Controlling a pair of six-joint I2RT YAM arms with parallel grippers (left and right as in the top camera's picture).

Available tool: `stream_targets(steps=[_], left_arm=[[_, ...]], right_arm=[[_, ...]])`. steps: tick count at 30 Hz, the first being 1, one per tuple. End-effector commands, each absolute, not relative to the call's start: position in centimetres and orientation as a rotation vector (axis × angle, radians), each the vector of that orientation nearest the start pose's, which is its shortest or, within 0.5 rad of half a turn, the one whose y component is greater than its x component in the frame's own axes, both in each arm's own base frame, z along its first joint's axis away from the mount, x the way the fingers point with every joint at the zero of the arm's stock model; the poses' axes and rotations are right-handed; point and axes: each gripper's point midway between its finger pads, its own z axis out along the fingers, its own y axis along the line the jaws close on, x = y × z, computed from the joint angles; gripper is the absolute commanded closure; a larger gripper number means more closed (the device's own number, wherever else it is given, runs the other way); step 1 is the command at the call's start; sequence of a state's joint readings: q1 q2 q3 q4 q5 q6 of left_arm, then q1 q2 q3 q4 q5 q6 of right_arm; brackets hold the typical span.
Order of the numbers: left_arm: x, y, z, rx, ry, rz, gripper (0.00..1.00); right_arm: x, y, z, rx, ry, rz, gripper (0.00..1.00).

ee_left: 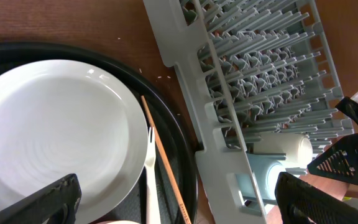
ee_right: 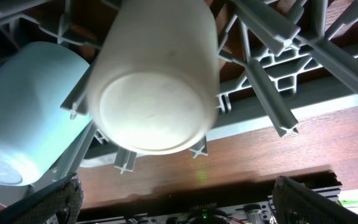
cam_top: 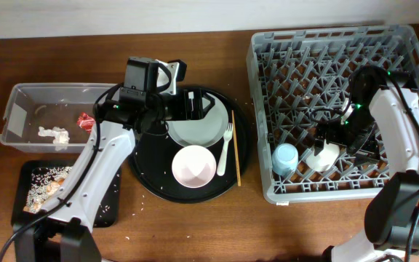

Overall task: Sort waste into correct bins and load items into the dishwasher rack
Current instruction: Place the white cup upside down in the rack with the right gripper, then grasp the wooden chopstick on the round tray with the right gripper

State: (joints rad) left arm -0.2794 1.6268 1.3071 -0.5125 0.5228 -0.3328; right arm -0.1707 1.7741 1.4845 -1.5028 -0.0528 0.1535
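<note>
my left tool (cam_top: 195, 105) hangs over the far part of the pale grey-green plate (cam_top: 195, 131), fingers spread wide with nothing between them. the plate sits on the big round black tray (cam_top: 145, 178). the white bowl (cam_top: 193, 165) is just in front of it on that tray. the white plastic fork (cam_top: 225, 149) and the thin wooden stick (cam_top: 236, 148) lie side by side along the plate's right edge, and in the left wrist view the fork's tines overlap the rim.

my right tool (ee_right: 179, 202) is just above the dishwasher rack (cam_top: 262, 109), jaws wide apart and gripping nothing. the cream cup (ee_right: 154, 81) stands upside down among the pegs right ahead of it, base toward the wrist camera. the light blue cup (ee_right: 23, 124) is just beside it, also upside down, near the rack corner closest to the round tray.

over on the left of the worktop (cam_top: 195, 233), the clear tub (cam_top: 20, 109) has the red wrapper (cam_top: 86, 121) and the white tissue (cam_top: 54, 135) in it. the shallow black rectangular tray (cam_top: 28, 171) in front of the tub holds the rice-like scraps (cam_top: 46, 185).
</note>
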Motion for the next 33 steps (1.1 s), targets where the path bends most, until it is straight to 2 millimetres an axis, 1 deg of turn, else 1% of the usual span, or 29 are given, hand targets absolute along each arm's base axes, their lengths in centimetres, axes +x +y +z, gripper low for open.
stream_targets(steps=[1, 2, 3, 4, 5, 6, 7, 9, 10, 11, 12, 13, 14, 15, 16, 17, 18, 19, 20, 21, 22, 23, 25, 26, 28, 29, 30, 32, 33], left_arm=[[39.6, -20.3, 19.6, 0.204, 2.431, -0.902, 0.01], [39.6, -20.3, 19.6, 0.204, 2.432, -0.902, 0.01], [39.6, -20.3, 19.6, 0.204, 2.432, -0.902, 0.01], [39.6, -20.3, 19.6, 0.204, 2.431, -0.902, 0.01], [39.6, -20.3, 19.6, 0.204, 2.432, -0.902, 0.01], [39.6, -20.3, 19.6, 0.204, 2.431, -0.902, 0.01], [39.6, -20.3, 19.6, 0.204, 2.432, -0.902, 0.01], [39.6, -20.3, 19.6, 0.204, 2.431, -0.902, 0.01], [39.6, -20.3, 19.6, 0.204, 2.432, -0.902, 0.01], [39.1, -20.9, 19.9, 0.181, 2.441, -0.975, 0.01], [38.0, -22.0, 20.7, 0.217, 2.434, -1.114, 0.01], [39.0, -21.6, 21.5, 0.224, 2.377, -1.113, 0.01], [40.1, -20.0, 22.0, 0.187, 2.348, -1.083, 0.01], [40.9, -17.6, 23.1, 0.131, 2.308, -1.109, 0.01], [41.6, -15.2, 24.0, 0.073, 2.278, -1.083, 0.01], [42.4, -10.5, 25.7, -0.03, 2.216, -1.014, 0.01], [42.6, -7.1, 26.9, -0.106, 2.174, -0.945, 0.01], [42.7, -2.5, 27.8, -0.229, 2.139, -0.816, 0.01], [42.0, 0.3, 28.3, -0.308, 2.122, -0.753, 0.01], [41.1, 2.0, 28.3, -0.371, 2.127, -0.733, 0.01], [40.5, 2.8, 27.8, -0.419, 2.148, -0.729, 0.01], [40.3, 2.8, 27.4, -0.43, 2.163, -0.734, 0.01], [40.2, 2.8, 27.4, -0.433, 2.167, -0.735, 0.01], [40.2, 2.8, 27.4, -0.433, 2.167, -0.736, 0.01], [40.2, 2.8, 27.4, -0.433, 2.167, -0.736, 0.01], [40.2, 2.8, 27.4, -0.433, 2.167, -0.735, 0.01], [40.2, 2.8, 27.4, -0.433, 2.167, -0.736, 0.01], [40.2, 2.8, 27.4, -0.433, 2.167, -0.736, 0.01], [40.2, 2.8, 27.4, -0.433, 2.167, -0.735, 0.01]], right_arm=[[26.8, -3.8, 12.1, 0.553, 3.32, 0.08, 0.01], [27.8, -3.2, 13.1, 0.515, 3.289, 0.158, 0.0], [29.5, -2.0, 15.6, 0.434, 3.218, 0.297, 0.02], [30.9, -1.2, 18.8, 0.404, 3.138, 0.376, 0.02], [31.7, -0.6, 21.7, 0.357, 3.075, 0.38, 0.03], [31.9, 0.0, 23.0, 0.32, 3.05, 0.385, 0.04], [31.9, 2.5, 24.5, 0.198, 3.023, 0.402, 0.04], [31.5, 6.5, 24.5, 0.008, 3.038, 0.41, 0.04], [31.4, 8.1, 24.5, -0.069, 3.033, 0.415, 0.04], [31.0, 10.4, 24.6, -0.175, 3.024, 0.421, 0.04], [30.1, 13.0, 24.6, -0.307, 3.02, 0.428, 0.04], [29.4, 14.5, 24.6, -0.379, 3.02, 0.432, 0.04], [28.9, 15.5, 24.6, -0.421, 3.018, 0.435, 0.04], [28.1, 17.1, 24.6, -0.482, 3.018, 0.432, 0.04], [27.7, 17.7, 24.6, -0.52, 3.013, 0.425, 0.04], [27.5, 18.6, 24.6, -0.56, 2.996, 0.431, 0.04], [27.6, 19.1, 24.6, -0.577, 2.979, 0.437, 0.04], [28.0, 19.8, 24.5, -0.575, 2.958, 0.446, 0.04], [28.6, 20.5, 24.2, -0.525, 2.944, 0.461, 0.04], [29.4, 21.5, 23.4, -0.513, 2.918, 0.477, 0.04], [29.9, 22.2, 22.0, -0.531, 2.899, 0.463, 0.05], [30.1, 22.6, 20.8, -0.543, 2.895, 0.455, 0.07], [30.5, 23.5, 18.5, -0.554, 2.881, 0.456, 0.16], [31.1, 23.7, 16.6, -0.497, 2.87, 0.372, 0.17], [31.5, 24.0, 14.6, -0.493, 2.829, 0.251, 0.18], [31.4, 24.2, 14.0, -0.513, 2.809, 0.191, 0.17], [31.4, 25.1, 13.9, -0.54, 2.774, 0.187, 0.01], [31.7, 25.3, 14.0, -0.536, 2.761, 0.195, 0.01], [31.9, 25.3, 14.1, -0.531, 2.752, 0.194, 0.15]])
